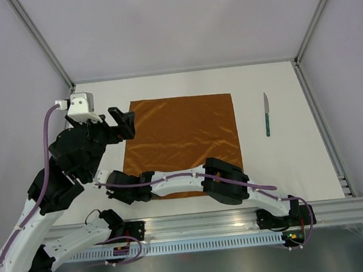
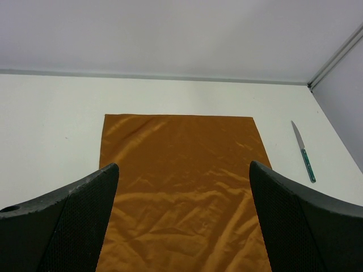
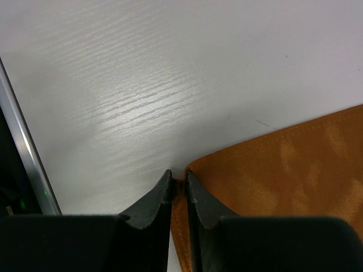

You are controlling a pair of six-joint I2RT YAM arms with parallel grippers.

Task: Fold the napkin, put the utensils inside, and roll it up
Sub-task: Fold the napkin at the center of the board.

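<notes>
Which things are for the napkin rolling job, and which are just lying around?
For the job: the orange napkin; the teal-handled knife beside it.
Just lying around: nothing else loose in view; only the white table and metal rail.

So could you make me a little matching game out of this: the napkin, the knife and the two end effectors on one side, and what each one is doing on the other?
Things:
1. napkin
2. knife
3. left end effector
4. right end effector

States:
A. pinched shut on the napkin's near left corner
B. spread flat, rust-orange
C. wide open, holding nothing
D. lying by itself, right of the napkin

Pairs: 1-B, 2-D, 3-C, 4-A
</notes>
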